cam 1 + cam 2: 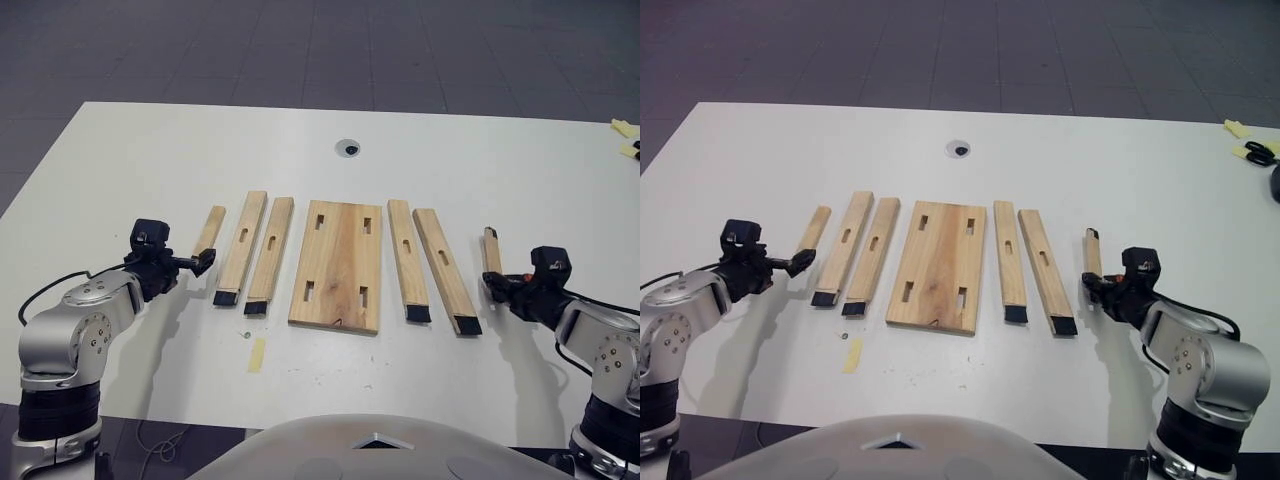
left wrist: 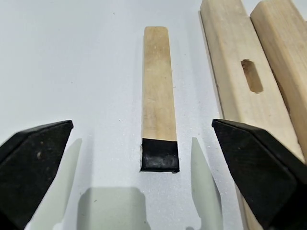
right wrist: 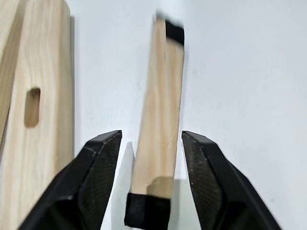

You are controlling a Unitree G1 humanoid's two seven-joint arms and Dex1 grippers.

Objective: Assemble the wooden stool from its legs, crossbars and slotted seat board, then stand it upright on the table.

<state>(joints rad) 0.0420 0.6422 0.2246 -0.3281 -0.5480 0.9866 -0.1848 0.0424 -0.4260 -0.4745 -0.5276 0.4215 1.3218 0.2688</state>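
Wood crossbar [image 3: 165, 81], right gripper [image 3: 151, 138] astride, perhaps touching

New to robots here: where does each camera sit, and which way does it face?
Left and right eye views: on the head, facing forward and down at the slotted wooden seat board; left arm and right arm show.
Left wrist view: on that wrist, facing past the open left gripper at a black-tipped wooden crossbar.
Right wrist view: likewise, right gripper flanking the other crossbar.
Eye views share each wrist view's crossbar.
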